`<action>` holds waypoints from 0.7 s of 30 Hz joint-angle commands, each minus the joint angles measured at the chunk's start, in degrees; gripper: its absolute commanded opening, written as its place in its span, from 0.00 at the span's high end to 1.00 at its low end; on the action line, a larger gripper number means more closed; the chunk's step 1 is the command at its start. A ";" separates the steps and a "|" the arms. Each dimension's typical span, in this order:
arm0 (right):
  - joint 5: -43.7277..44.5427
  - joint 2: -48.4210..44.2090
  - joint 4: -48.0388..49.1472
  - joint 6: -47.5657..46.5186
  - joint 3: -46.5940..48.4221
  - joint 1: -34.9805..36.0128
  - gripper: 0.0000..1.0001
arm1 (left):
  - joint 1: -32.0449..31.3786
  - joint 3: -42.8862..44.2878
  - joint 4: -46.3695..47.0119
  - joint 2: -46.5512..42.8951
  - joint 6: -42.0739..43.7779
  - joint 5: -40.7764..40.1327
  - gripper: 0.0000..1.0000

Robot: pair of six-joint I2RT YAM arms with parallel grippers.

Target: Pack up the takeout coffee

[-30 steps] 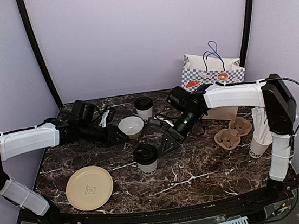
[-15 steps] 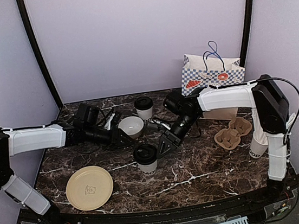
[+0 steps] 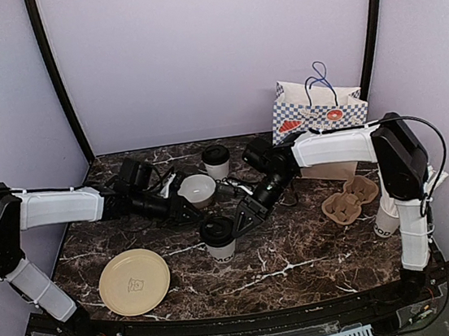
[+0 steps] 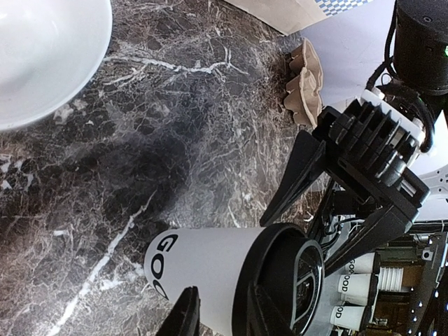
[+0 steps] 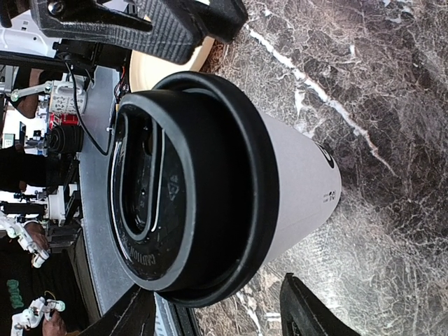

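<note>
Two white takeout coffee cups with black lids stand on the marble table. The near cup (image 3: 218, 237) sits between both grippers; the far cup (image 3: 216, 160) stands at the back. My left gripper (image 3: 191, 215) reaches in from the left, its tips just short of the near cup's lid. In the left wrist view its fingers (image 4: 185, 313) stand a narrow gap apart in front of the cup (image 4: 203, 262). My right gripper (image 3: 241, 217) comes in from the right. Its jaws are wide open level with the cup's (image 5: 280, 175) lid, clear of its wall.
A low white bowl (image 3: 197, 190) sits just behind the left gripper. A tan plate (image 3: 134, 281) lies front left. At the right are a cardboard cup carrier (image 3: 350, 199), a checked paper bag (image 3: 316, 112) and a cup holding white sticks (image 3: 388, 201).
Both grippers have moved in toward the near lidded cup, the left from the bowl's side, the right from the right. Both pairs of jaws have narrowed a little.
</note>
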 commanded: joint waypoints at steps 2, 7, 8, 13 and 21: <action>0.21 1.58 0.32 0.60 1.49 0.19 0.40 | -0.10 -1.28 1.40 0.28 -0.07 2.26 0.73; 0.32 2.37 0.26 0.77 1.84 0.18 0.40 | -0.07 -1.83 1.41 0.67 -0.09 3.05 0.74; 0.45 2.61 0.30 0.92 1.92 0.18 0.40 | -0.13 -2.05 1.41 0.94 0.01 3.15 0.74; 1.31 3.84 0.53 1.81 2.11 0.18 0.40 | -0.21 -3.17 0.41 1.57 0.65 2.06 0.74; 20.33 8.32 0.67 6.43 1.66 0.18 0.43 | -0.38 -5.22 -3.29 2.30 1.83 -0.54 0.79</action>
